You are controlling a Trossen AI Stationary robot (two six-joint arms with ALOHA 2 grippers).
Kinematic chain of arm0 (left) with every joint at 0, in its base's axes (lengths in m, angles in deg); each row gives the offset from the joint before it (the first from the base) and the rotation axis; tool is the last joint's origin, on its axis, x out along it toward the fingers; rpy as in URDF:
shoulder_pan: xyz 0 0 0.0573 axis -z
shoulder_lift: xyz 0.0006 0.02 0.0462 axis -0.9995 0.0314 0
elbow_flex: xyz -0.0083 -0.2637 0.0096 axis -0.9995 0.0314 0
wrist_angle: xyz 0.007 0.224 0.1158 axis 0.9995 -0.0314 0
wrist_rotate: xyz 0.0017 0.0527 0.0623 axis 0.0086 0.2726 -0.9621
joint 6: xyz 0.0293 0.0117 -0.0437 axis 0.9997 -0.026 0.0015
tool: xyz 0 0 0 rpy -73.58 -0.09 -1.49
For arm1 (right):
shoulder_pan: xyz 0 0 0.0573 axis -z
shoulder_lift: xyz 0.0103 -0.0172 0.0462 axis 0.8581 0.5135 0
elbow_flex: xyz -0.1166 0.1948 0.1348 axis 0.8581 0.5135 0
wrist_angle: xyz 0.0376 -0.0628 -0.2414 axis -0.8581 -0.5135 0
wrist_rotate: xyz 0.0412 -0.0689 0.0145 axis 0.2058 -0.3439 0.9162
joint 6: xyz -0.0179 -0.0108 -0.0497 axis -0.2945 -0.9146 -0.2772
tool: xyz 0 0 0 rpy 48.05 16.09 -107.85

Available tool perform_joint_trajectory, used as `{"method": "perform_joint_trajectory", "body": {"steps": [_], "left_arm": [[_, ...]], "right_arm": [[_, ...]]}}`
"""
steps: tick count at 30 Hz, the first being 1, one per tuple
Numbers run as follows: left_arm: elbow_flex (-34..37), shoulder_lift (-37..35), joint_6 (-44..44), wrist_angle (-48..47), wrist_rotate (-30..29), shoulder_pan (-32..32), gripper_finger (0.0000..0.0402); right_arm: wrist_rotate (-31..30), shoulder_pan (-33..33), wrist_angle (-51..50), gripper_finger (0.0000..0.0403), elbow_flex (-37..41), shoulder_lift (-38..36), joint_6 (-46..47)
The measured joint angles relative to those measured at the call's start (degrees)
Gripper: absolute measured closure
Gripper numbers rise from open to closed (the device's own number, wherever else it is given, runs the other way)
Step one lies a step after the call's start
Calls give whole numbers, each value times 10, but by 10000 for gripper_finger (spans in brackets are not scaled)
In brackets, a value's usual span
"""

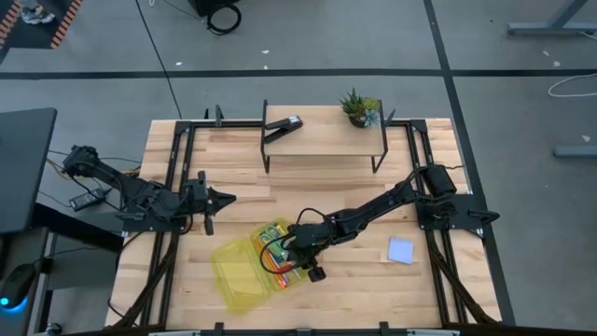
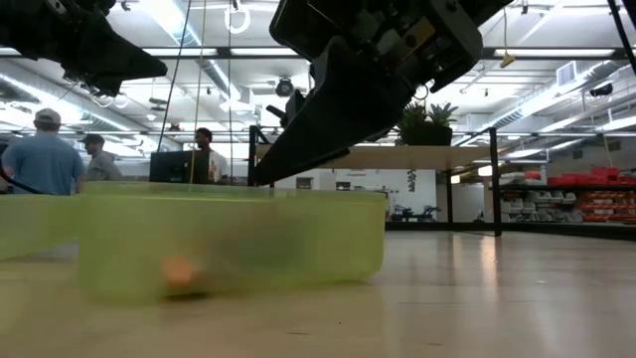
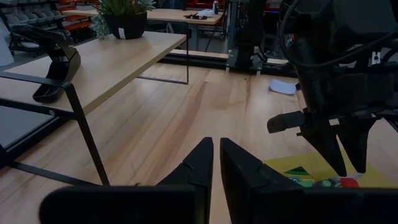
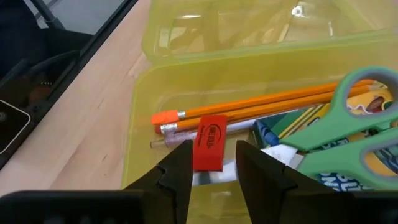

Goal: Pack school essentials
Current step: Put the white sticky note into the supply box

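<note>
Right hand (image 4: 211, 163) sits over the near end of the yellow-green box (image 1: 250, 267), fingers (image 4: 176, 171) parted a little, the red eraser (image 4: 208, 151) between the tips. Can't tell if the pads touch it, so grip unclear. Eraser lies tilted across the orange pencils (image 4: 261, 107) inside the box. Beside them: green-handled scissors (image 4: 348, 134) on top of a crayon pack (image 4: 292, 127). A clear pen-like barrel runs under the eraser, colour unreadable. Box is translucent, its lid folded open flat on the desk (image 1: 326, 187) toward the left arm's side. In the low view the box (image 2: 229, 239) fills the foreground with something orange (image 2: 177, 268) blurred inside.

Pale blue notepad (image 1: 401, 249) is still outside the box, flat on the desk near the right arm's base, well apart from the box.

Left hand (image 3: 216, 163) hovers over bare desk left of the box, fingers nearly together with a thin slit between them, holding nothing. It points toward the right arm.

At the far edge of the desk a low wooden shelf (image 1: 322, 140) carries the black stapler (image 1: 283, 127) and the potted plant (image 1: 359, 108).

People stand in the room behind (image 2: 45, 159).
</note>
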Motion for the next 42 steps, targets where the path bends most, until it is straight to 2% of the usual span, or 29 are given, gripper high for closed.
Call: {"method": "perform_joint_trajectory", "body": {"steps": [9, 17, 21, 30, 35, 42], "left_arm": [[0, 0, 0, 0, 0, 0, 368], [0, 0, 0, 0, 0, 0, 367], [0, 0, 0, 0, 0, 0, 362], [0, 0, 0, 1, 0, 0, 370], [0, 0, 0, 1, 0, 0, 370], [0, 0, 0, 1, 0, 0, 361]], "right_arm": [[-7, 8, -65, 274, 0, -30, -13], [-75, 9, -178, 274, 0, -105, -18], [-104, 9, -257, 273, 0, -137, 7], [-133, -4, -484, 273, 8, -174, 146], [-134, -26, -497, 273, 86, -224, 216], [-153, -71, -477, 273, 221, -354, 422]]}}
